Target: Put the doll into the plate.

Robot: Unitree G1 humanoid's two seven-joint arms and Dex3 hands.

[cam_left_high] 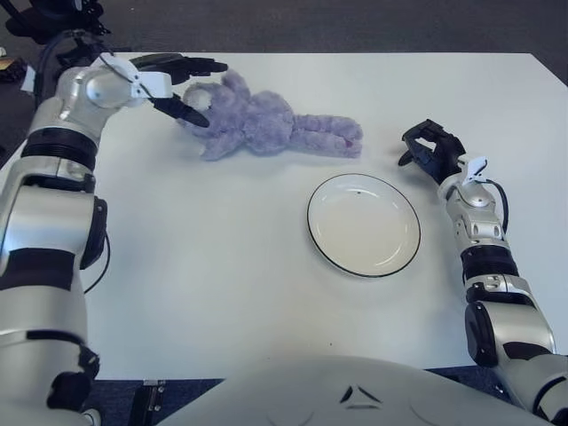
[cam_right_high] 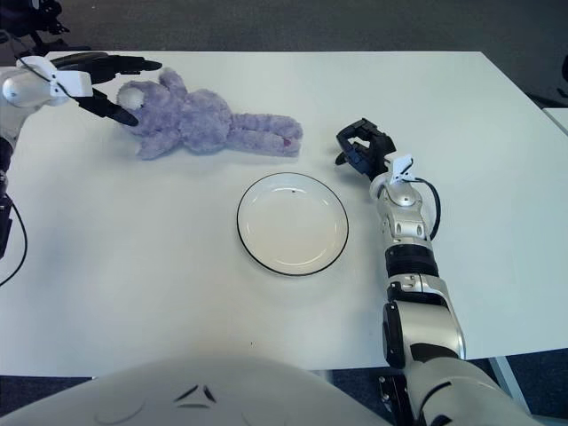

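No readable text, label or number anywhere.

left arm point(cam_right_high: 18, 89) cropped at edge, doll point(cam_left_high: 257, 120) face hidden

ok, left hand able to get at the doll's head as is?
Probably yes. The left hand is already at the doll, open fingers above the near edge of its head, nothing between them. Right hand sits beside the plate.

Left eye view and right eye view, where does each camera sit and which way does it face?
Left eye view: head camera, looking forward and down at the white table; both arms and chest show, left hand at the fluffy purple teddy bear doll.
Right eye view: set slightly rightward, same aim; right hand beside the white black-rimmed plate.
Shared: doll, plate, table, both hands.
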